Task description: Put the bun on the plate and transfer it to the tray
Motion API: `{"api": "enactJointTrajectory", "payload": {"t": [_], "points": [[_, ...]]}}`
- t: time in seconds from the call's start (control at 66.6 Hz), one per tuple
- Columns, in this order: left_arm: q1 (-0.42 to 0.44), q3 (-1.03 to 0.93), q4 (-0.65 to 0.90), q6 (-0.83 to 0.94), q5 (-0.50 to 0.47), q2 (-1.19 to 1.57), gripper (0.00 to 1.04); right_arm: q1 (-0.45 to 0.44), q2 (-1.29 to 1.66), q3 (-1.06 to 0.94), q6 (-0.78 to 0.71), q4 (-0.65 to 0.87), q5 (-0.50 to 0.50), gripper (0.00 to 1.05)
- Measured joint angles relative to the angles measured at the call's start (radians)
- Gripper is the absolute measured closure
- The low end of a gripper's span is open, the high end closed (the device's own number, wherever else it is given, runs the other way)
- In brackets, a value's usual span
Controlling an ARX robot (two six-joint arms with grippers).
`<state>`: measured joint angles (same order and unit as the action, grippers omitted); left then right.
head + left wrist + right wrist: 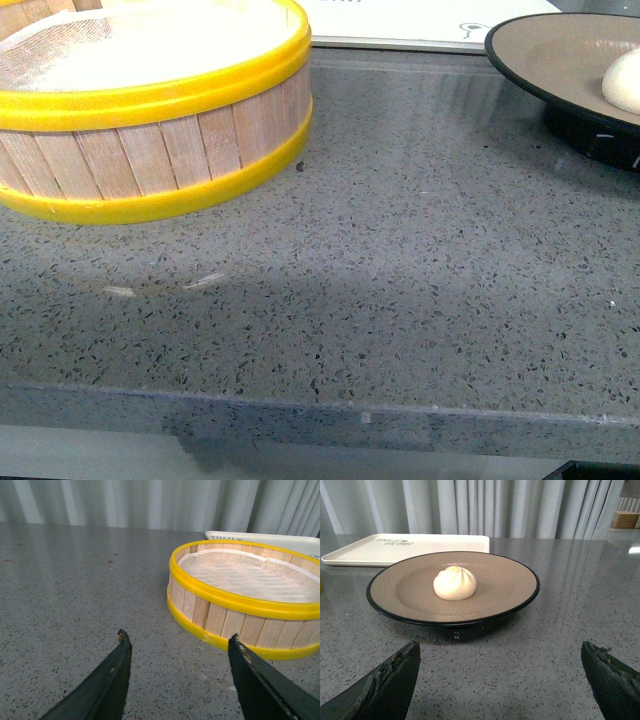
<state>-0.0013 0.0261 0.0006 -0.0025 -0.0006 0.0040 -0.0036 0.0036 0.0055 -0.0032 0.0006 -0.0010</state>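
Observation:
A cream-white bun (454,583) with a pleated top sits in the middle of the beige plate (410,587) with its black rim; both also show at the front view's right edge, the bun (625,80) on the plate (545,55). Behind the plate lies the white tray (385,550), its near edge visible as the tray (400,25) at the top of the front view. My right gripper (500,652) stands open on the near side of the plate, a short way off it, with nothing between its fingers. My left gripper (177,642) is open and empty, beside the steamer basket.
A yellow-rimmed wooden steamer basket (150,150) stands at the back left of the grey speckled counter; the basket (240,595) lies just ahead of my left gripper. The counter's front edge (320,410) runs across the bottom. Grey curtains hang behind.

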Motion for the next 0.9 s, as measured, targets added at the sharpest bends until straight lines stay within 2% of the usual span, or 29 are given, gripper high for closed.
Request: {"api": "enactJointTrajectory", "payload": {"t": [0.12,0.165,0.18,0.21,0.255,0.315,0.375,0.435,0.495,0.541,0.601,0.691,0.901], "points": [[0.000,0.000,0.000,0.000,0.000,0.000,0.19,0.000,0.000,0.000,0.000,0.000,0.001,0.09],[0.000,0.000,0.000,0.000,0.000,0.000,0.12,0.024,0.010,0.006,-0.030,-0.020,0.070,0.09],[0.000,0.000,0.000,0.000,0.000,0.000,0.10,0.052,0.029,0.015,-0.062,-0.027,0.148,0.09],[0.000,0.000,0.000,0.000,0.000,0.000,0.06,0.080,0.060,0.023,-0.098,-0.015,0.235,0.09],[0.000,0.000,0.000,0.000,-0.002,0.000,0.06,0.092,0.105,0.035,-0.129,0.021,0.283,0.09],[0.000,0.000,0.000,0.000,0.001,0.000,0.07,0.076,0.167,0.052,-0.159,0.092,0.270,0.09],[0.000,0.000,0.000,0.000,0.000,0.000,0.07,0.030,0.249,0.075,-0.174,0.188,0.217,0.09],[0.000,0.000,0.000,0.000,0.000,0.000,0.07,-0.055,0.383,0.119,-0.167,0.317,0.113,0.09],[0.000,0.000,0.000,0.000,0.000,0.000,0.07,-0.165,0.566,0.192,-0.098,0.445,-0.020,0.09],[0.000,0.000,0.000,0.000,0.000,0.000,0.07,-0.231,0.681,0.253,-0.031,0.480,-0.087,0.09],[0.000,0.000,0.000,0.000,0.000,0.000,0.07,-0.289,0.795,0.324,0.045,0.484,-0.147,0.09],[0.000,0.000,0.000,0.000,0.000,0.000,0.07,-0.364,1.011,0.476,0.241,0.418,-0.251,0.09],[0.000,0.000,0.000,0.000,0.000,0.000,0.07,-0.392,1.205,0.676,0.624,0.196,-0.421,0.09]]}}
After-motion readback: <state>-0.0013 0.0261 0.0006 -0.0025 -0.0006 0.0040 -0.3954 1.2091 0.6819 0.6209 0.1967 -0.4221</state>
